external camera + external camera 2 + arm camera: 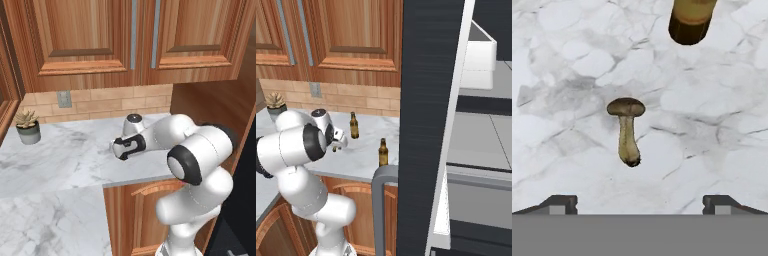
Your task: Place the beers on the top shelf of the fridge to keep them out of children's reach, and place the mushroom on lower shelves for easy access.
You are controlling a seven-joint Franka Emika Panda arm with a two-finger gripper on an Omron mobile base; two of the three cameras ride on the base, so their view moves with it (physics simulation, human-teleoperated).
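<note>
Mushroom (627, 131) lies on marble counter (567, 75), centred below gripper (640, 202), jaws spread wide, empty. Both beers (354, 125) stand on counter. Fridge (428, 125) open. Nothing shelved yet; everything remains.

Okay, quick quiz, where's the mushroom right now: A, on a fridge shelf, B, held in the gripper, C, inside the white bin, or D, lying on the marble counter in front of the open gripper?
D: the hand view shows the mushroom lying free on the marble counter, ahead of the gripper with its jaws wide apart and nothing between them.
</note>
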